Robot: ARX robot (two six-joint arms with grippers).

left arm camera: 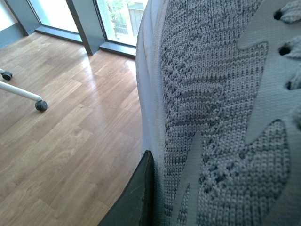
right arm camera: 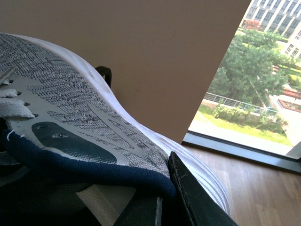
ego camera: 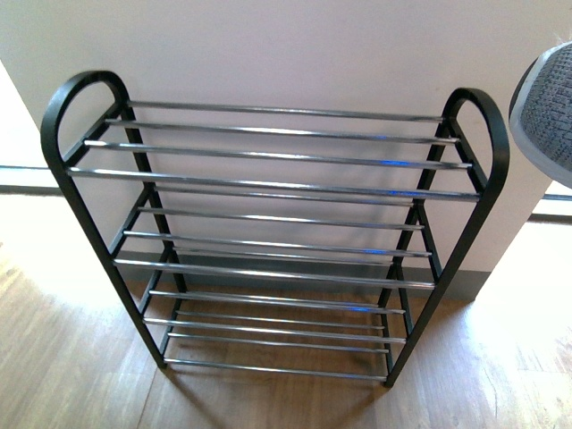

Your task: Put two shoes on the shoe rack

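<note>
Your right pincer (right arm camera: 163,205) clamped on grey sneaker (right arm camera: 70,94) collar. Left pincer (left arm camera: 141,188) touching second sneaker (left arm camera: 211,117); cannot tell grip.

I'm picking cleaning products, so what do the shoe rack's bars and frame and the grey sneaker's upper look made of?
Rack bars: likely chrome-plated metal, mirror-shiny with bright glints. Rack frame: smooth black, probably painted metal, possibly plastic. Sneaker upper: grey knit fabric, stitch loops visible.
</note>
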